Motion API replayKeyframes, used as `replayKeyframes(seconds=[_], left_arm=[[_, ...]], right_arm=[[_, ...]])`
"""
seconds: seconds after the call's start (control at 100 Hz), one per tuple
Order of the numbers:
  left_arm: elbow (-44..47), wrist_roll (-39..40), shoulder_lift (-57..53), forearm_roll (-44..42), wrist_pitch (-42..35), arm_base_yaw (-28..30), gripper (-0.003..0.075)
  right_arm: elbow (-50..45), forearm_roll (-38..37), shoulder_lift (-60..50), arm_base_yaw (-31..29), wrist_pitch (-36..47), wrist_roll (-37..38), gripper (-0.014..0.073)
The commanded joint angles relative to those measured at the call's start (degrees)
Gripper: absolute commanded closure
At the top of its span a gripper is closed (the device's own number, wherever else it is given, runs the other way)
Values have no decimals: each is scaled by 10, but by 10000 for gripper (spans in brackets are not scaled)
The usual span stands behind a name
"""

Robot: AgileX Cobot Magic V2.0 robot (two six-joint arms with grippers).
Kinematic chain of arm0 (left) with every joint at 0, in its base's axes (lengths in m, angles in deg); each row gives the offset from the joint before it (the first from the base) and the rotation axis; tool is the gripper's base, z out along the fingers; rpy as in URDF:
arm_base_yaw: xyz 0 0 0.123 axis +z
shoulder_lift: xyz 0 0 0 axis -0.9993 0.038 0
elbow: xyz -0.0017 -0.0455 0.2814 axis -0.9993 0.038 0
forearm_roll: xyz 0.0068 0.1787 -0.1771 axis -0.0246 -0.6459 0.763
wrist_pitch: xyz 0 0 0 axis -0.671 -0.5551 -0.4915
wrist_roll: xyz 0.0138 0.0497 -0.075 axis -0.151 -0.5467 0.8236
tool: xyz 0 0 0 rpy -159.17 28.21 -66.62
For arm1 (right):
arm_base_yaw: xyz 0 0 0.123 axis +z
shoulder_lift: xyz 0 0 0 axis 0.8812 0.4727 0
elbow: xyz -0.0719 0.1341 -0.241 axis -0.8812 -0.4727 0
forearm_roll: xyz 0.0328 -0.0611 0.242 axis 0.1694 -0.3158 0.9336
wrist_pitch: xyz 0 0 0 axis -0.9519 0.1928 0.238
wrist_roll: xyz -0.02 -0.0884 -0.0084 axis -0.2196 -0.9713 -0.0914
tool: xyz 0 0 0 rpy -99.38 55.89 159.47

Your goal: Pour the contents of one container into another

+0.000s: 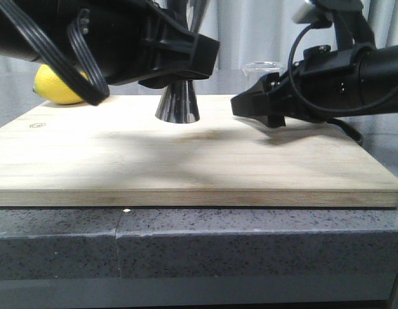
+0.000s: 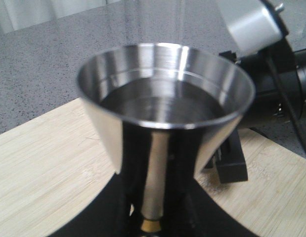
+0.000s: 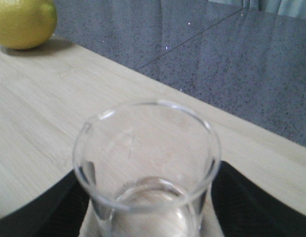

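The biggest risk here is a spill: the jigger (image 2: 165, 113) is already showing liquid well up inside its upper cup, so if the beaker (image 3: 147, 168) is tipped again and adds more, the liquid could be running over the steel rim onto the wooden board (image 1: 186, 161). A second risk is a knock between the two arms, since the right gripper (image 1: 263, 106) is sitting near the left gripper (image 1: 179, 61) and the beaker's glass rim is showing just behind it, close to the jigger. A slip is also possible, because polished steel is giving the pads little to bite on. The left gripper is looking closed around the jigger at its narrow brass-coloured waist, with the upper cup rising just above the jaws and the lower cone hanging below them, held above the board. The right gripper has the beaker standing upright on the board between its dark fingers (image 3: 49, 207), its mouth above them; how tightly, if at all, the jaws are pressing the glass cannot be told from these views. The beaker is looking almost empty, only a little liquid sitting at its bottom. A lemon (image 1: 60, 84) is lying well beyond the left gripper, clear of both.
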Motion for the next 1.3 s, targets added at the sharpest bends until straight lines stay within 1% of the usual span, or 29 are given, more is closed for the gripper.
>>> replayKeyframes(seconds=[0.0, 0.07, 0.17, 0.26, 0.36, 0.6, 0.77, 0.99, 1.18, 1.29], left_arm=[[-16, 1, -22, -1, -50, 0, 739], [-16, 1, -22, -1, -50, 0, 739], [-16, 0, -22, -5, -50, 2, 739], [-16, 0, -22, -6, -52, 9, 739], [-16, 0, -23, -6, -55, 32, 739], [-16, 0, -28, -13, -81, 78, 739], [-9, 0, -28, -13, -97, 105, 739], [31, 23, -28, -13, -143, 140, 739], [70, 23, -28, -13, -195, 141, 739], [95, 38, -28, -13, -219, 141, 739]], right_arm=[[10, 19, -39, -4, 49, -5, 55], [10, 30, -49, -4, 57, -5, 18], [11, 37, -66, -4, 65, -5, -13], [11, 37, -87, -4, 67, -5, -14], [13, 37, -117, -4, 69, -5, -14], [31, 37, -221, -4, 69, -5, -14], [55, 37, -289, -4, 54, -5, -14], [73, 37, -344, -4, 27, -5, -14], [73, 37, -352, -4, 29, -5, -14], [73, 37, -352, -4, 27, -5, -14]])
